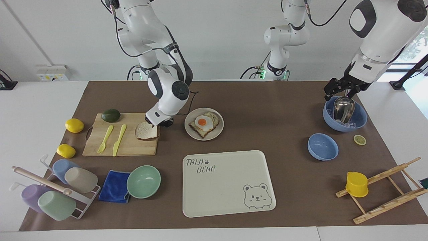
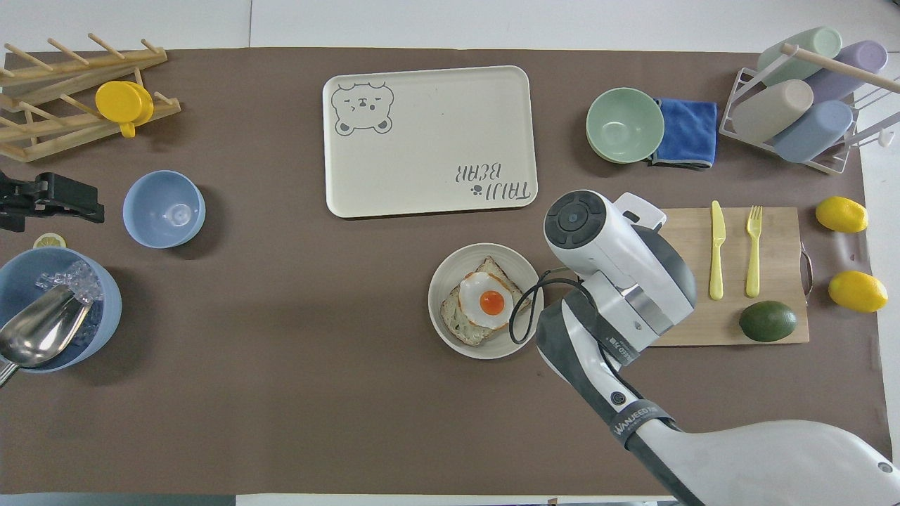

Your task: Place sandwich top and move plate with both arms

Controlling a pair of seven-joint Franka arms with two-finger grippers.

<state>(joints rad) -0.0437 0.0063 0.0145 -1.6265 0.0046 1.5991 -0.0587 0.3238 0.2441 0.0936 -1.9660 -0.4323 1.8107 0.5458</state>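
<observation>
The right gripper (image 1: 156, 124) has its fingers pinching the sandwich top (image 1: 146, 131) at its plate-side edge, over the cutting board (image 1: 100, 146). The plate (image 1: 219, 128) sits just beside, toward the left arm's end. The left gripper (image 1: 337, 89) waits, fingers spread.

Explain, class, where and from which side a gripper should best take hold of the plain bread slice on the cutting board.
Probably by its edge nearest the plate. The sandwich top lies flat and thin on the cutting board, so a pinch across that crust edge, coming down from above, suits it. The right gripper is shut on exactly that edge.
</observation>
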